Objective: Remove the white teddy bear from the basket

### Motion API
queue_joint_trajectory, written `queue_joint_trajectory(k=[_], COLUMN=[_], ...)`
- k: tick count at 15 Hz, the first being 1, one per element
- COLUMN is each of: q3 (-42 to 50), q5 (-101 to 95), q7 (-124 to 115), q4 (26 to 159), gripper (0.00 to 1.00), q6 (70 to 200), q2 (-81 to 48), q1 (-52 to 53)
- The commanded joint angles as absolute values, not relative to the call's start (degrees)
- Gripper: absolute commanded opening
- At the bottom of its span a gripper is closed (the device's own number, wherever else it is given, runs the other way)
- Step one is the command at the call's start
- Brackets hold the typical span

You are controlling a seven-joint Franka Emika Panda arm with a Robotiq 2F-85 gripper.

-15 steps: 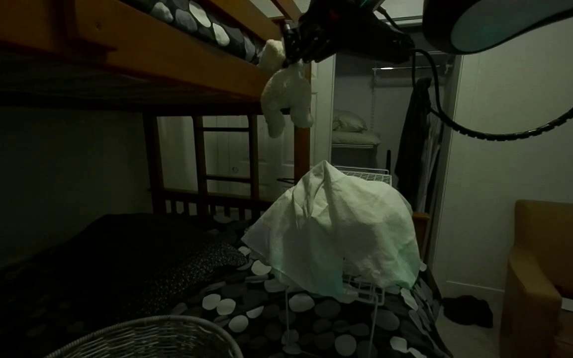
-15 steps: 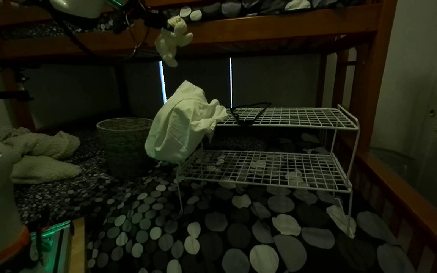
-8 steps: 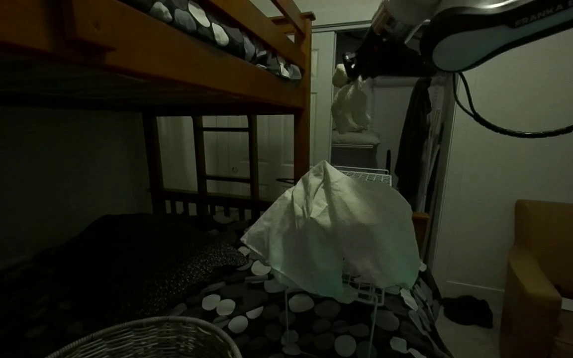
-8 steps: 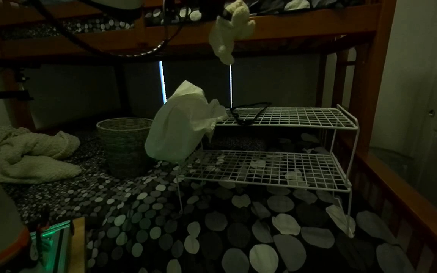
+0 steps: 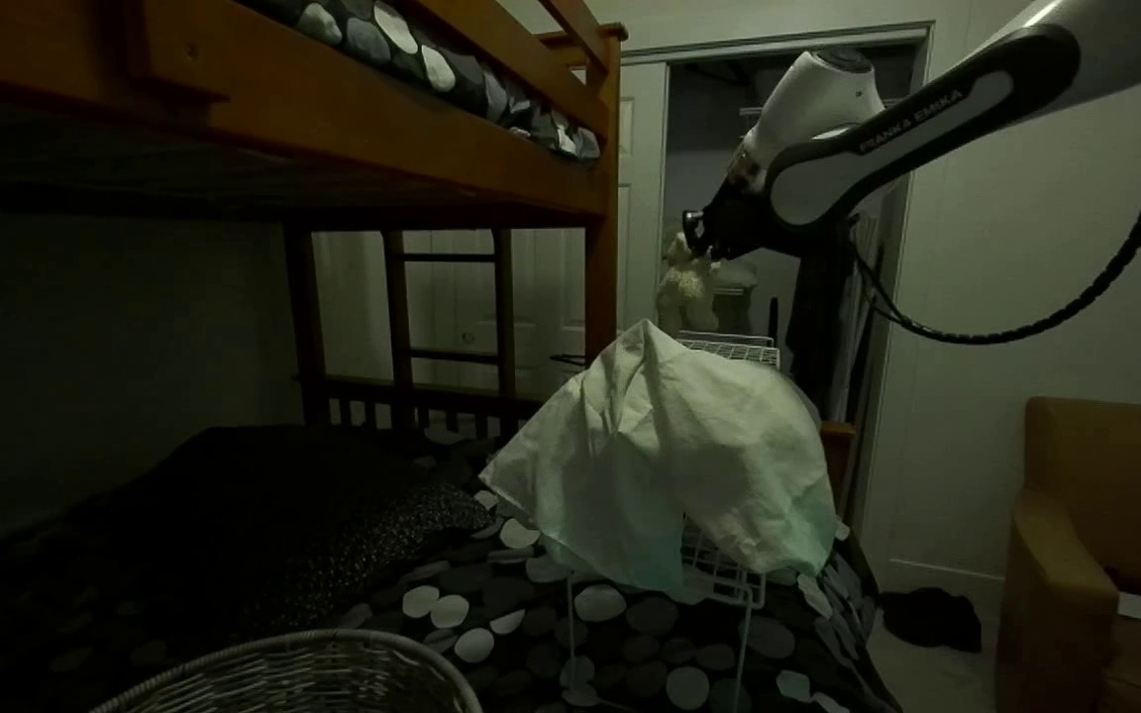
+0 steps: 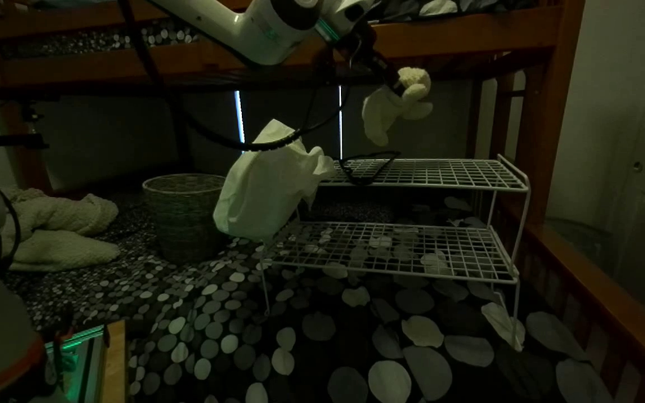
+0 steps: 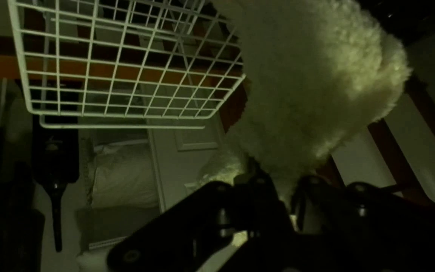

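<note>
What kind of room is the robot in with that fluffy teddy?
Most likely a bedroom. There's a wooden bunk bed, spotty bedding on both its levels, and what looks like an open closet in the background.

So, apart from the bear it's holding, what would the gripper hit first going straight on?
Probably the white wire rack's top shelf: the gripper, holding the white teddy bear, slants down toward it in an exterior view. Depth is unclear; it might pass beside it.
</note>
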State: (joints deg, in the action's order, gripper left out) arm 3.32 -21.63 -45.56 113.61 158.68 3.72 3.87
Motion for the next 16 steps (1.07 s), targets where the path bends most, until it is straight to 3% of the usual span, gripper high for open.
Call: queue_joint_trajectory(k=[1, 3, 4, 6, 10, 13, 16], q3=[5.75, 6.9, 5.44, 5.14, 4.42, 5.06, 4.44], q5=[-12.88, -10.12, -6.98, -2.77, 1.89, -7.21, -4.05], q7=[-39.83, -37.87, -35.67, -33.04, -28.32, -29.86, -16.09], q4=[112.22, 113.38, 112.53, 112.33, 111.01, 106.86, 103.21], gripper=[0.03, 0.03, 0.38, 0.45, 0.77, 0.99, 1.0], q6=[156.68, 156.67, 156.15, 154.51, 150.16, 143.25, 135.81], q2=[1.74, 1.42, 0.29, -0.51, -0.91, -0.75, 4.57], q1=[2.74, 1.82, -0.03, -0.56, -0.69, -1.32, -1.45])
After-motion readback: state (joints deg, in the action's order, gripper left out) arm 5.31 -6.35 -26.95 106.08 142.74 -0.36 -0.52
